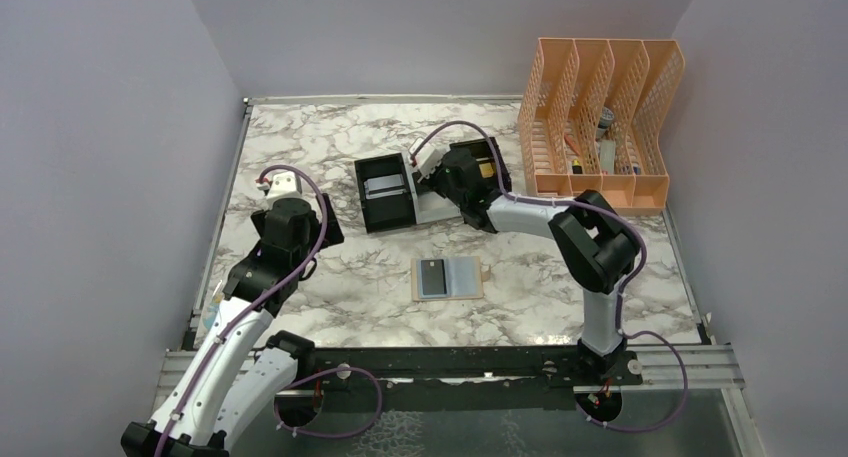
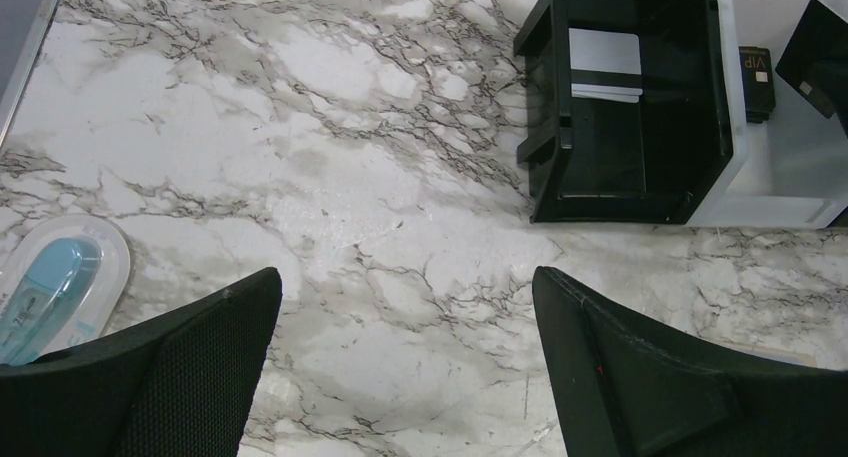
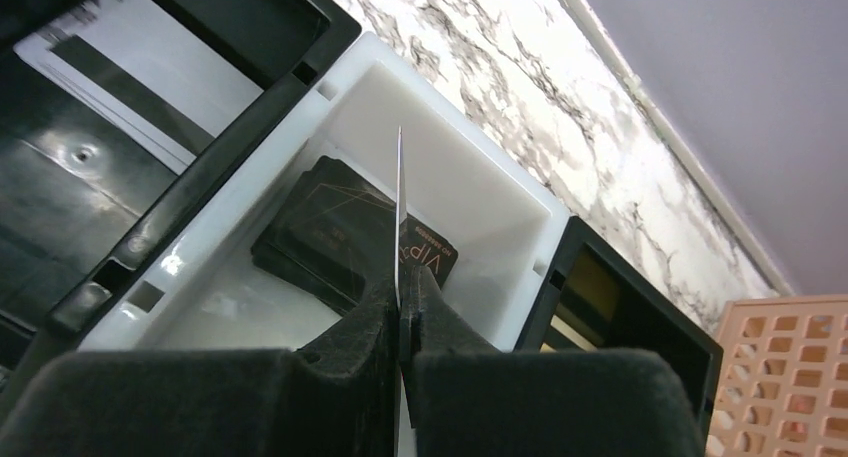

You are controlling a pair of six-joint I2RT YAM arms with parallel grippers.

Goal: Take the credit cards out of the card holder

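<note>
The tan card holder [image 1: 448, 278] lies open on the marble in front of the bins. A dark credit card [image 1: 433, 276] sits in its left pocket; the right bluish pocket [image 1: 464, 275] shows no card. My right gripper [image 3: 402, 279] hangs over the white bin [image 3: 470, 192], shut on a thin card [image 3: 399, 192] seen edge-on. The left wrist view shows that held card [image 2: 818, 57] as dark. Under it in the bin lies a dark "VIP" card [image 3: 325, 227]. My left gripper [image 2: 405, 282] is open over bare marble, left of the bins, holding nothing.
A black bin [image 1: 385, 209] left of the white one holds silvery cards [image 1: 385, 185]. Another black bin [image 3: 640, 307] on its right shows a gold card [image 3: 590, 282]. A peach mesh organizer [image 1: 600, 117] stands at the back right. A blue item in clear packaging [image 2: 55, 287] lies near the left edge.
</note>
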